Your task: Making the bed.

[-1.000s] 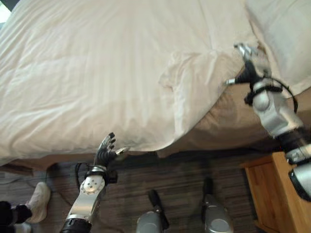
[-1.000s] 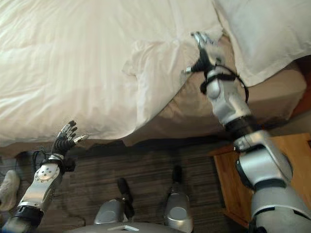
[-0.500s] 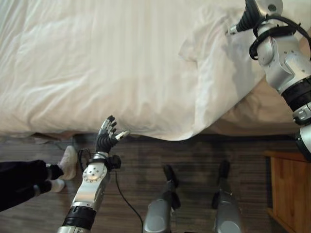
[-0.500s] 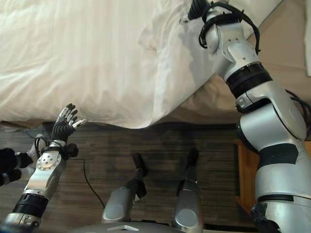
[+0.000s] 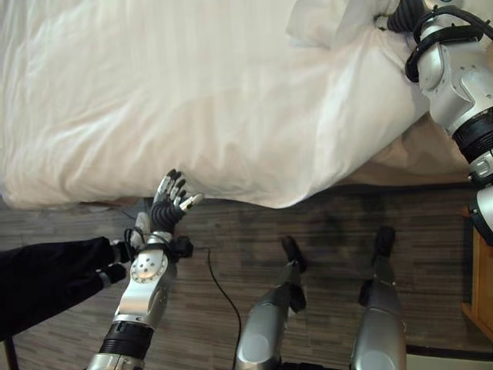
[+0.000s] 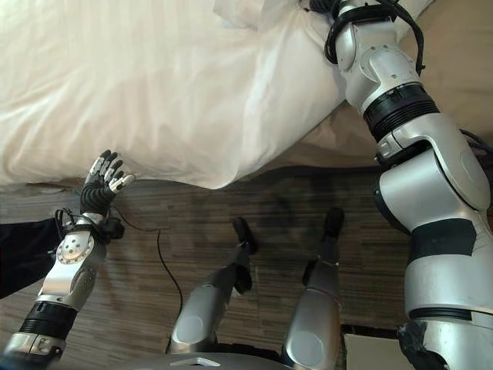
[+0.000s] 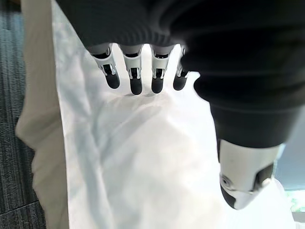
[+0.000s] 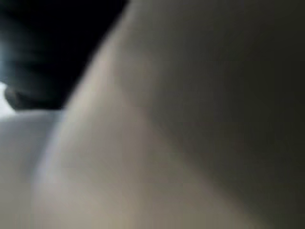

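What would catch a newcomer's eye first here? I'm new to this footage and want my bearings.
The white duvet spreads over most of the bed, its edge hanging toward the dark wood floor. The left hand hovers open just off that edge, fingers spread, while the right arm reaches far to the duvet's bunched corner at the upper right. A person's dark-clothed leg comes in at the lower left.

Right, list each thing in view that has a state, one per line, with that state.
White duvet: spread over the bed, its near edge hanging over the side, one corner bunched up by the right arm.
Left hand: open, fingers straight, raised just off the duvet's hanging edge.
Right hand: at the bunched corner, fingers hidden.
Person's leg: standing on the floor beside the left arm.
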Available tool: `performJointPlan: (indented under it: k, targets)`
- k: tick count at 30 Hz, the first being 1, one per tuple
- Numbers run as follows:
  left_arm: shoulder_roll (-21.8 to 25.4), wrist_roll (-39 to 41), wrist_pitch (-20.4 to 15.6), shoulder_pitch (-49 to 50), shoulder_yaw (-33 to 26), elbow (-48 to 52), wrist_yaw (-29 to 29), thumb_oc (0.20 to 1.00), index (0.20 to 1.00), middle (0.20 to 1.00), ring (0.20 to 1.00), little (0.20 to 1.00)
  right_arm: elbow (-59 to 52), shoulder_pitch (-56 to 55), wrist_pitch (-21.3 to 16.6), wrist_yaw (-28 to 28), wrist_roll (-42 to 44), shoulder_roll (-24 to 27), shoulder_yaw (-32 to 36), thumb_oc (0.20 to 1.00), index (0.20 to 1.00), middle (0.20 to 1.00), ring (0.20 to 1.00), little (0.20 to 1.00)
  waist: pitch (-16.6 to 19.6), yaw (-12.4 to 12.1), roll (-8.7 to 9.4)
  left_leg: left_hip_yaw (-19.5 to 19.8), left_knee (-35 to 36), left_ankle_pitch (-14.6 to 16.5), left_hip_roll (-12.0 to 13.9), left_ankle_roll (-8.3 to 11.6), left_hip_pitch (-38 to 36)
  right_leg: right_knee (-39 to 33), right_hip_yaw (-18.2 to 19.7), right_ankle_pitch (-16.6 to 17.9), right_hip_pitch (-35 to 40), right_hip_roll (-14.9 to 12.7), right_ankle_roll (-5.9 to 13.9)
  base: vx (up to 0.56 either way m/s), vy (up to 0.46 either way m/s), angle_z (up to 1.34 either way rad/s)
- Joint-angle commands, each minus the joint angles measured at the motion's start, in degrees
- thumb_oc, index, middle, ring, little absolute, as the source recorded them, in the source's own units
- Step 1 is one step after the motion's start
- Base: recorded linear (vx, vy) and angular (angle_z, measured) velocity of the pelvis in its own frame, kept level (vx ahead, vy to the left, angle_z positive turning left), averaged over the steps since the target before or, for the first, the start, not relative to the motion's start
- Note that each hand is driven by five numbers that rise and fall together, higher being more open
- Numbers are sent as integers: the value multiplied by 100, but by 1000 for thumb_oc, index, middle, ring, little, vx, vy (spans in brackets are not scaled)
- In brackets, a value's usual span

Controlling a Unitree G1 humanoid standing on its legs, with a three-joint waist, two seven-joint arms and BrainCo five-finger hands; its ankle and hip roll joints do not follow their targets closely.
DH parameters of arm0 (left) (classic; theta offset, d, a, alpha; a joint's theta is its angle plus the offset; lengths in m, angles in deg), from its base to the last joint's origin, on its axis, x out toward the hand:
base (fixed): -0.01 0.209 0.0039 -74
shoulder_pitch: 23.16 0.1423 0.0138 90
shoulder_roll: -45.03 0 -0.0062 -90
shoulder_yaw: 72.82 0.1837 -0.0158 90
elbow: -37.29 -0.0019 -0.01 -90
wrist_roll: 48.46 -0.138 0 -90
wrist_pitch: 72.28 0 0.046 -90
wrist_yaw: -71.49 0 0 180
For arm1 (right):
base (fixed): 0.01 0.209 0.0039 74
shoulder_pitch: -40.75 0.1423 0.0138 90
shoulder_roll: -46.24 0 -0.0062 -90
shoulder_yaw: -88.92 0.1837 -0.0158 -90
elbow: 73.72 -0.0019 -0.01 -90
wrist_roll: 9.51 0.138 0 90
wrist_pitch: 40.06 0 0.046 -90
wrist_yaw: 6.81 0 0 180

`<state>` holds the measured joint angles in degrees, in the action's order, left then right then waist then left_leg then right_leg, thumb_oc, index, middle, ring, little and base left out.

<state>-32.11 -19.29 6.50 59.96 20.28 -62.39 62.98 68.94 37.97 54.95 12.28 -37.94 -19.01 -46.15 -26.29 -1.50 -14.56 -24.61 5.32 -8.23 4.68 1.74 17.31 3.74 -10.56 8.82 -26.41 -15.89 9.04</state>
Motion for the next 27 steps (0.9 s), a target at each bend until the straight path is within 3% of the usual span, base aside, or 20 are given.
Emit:
performJointPlan:
  k: [1,6,8,13,18,19,22,27]
  targets:
    - [381,144,-231,-39,-18,194,-2,1000,1000,1000,1000,1000,308,245,161,170,268,490,-68,200,200,200,200,200,-350,116,80,-145,-44,417,544,620,-537,683,48,-828,-40,-294,83,-39,96,7]
    - [346,179,-39,172,-143,142,195,1000,1000,1000,1000,1000,-464,-687,325,238,133,931,662,200,200,200,200,200,-281,507,287,-173,-71,662,340,517,-1162,387,-107,-739,771,-402,125,-6,74,14]
    - [323,288,106,289,-281,58,264,1000,1000,1000,1000,1000,-989,-1501,417,163,-104,1020,1124,200,200,200,200,200,-107,710,468,-208,-71,799,238,417,-1409,248,-100,-664,1038,-439,154,17,114,14]
    - [395,234,245,472,-392,30,402,1000,1000,1000,1000,1000,-1645,-2892,463,107,-179,1306,2047,200,200,200,200,200,103,1003,720,-318,-60,942,136,318,-1664,299,-45,-580,1140,-521,213,5,63,-9]
    - [382,274,331,560,-421,-40,474,1000,1000,1000,1000,1000,-1921,-4194,460,64,207,1176,3037,200,200,200,200,200,287,1203,874,-381,-40,1058,31,236,-1887,260,25,-535,1260,-568,229,-22,10,-25]
    - [340,303,353,547,-427,-91,520,1000,1000,1000,1000,1000,-1836,-4635,393,-61,423,1080,3244,1000,1000,1000,1000,1000,341,1303,886,-394,-40,1082,-16,215,-1920,205,77,-488,1261,-580,237,-78,11,-11]
    - [300,353,321,461,-365,-195,631,1000,1000,1000,1000,1000,-1434,-5104,302,-313,893,926,3447,1000,1000,1000,1000,1000,379,1471,800,-476,-33,1087,-83,216,-1969,72,215,-384,1216,-574,255,-66,46,-6]
    - [173,458,344,613,-385,-220,789,1000,1000,1000,1000,1000,-906,-5975,263,-476,964,695,3770,1000,1000,1000,1000,1000,458,1575,777,-513,-44,1093,-64,239,-1984,-91,183,-322,1290,-547,260,-19,9,-5]
